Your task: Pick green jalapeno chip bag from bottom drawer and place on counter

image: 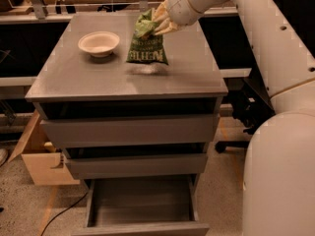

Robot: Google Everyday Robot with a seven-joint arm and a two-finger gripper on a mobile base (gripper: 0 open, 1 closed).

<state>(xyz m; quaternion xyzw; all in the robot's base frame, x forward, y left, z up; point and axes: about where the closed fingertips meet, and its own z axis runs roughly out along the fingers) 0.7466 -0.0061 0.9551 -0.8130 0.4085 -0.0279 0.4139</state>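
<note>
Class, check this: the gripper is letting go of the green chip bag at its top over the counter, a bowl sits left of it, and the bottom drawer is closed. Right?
No: the camera view shows the bottom drawer pulled open. The rest holds: the gripper is letting go of the green jalapeno chip bag at its top over the counter, bowl to its left.

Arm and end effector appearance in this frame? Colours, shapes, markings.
Arm: smooth cream tubular shells, small dark round holes along the link, thin tan seam rings at joints. End effector, over the counter at the top of the green jalapeno chip bag: pale cream fingers.
</note>
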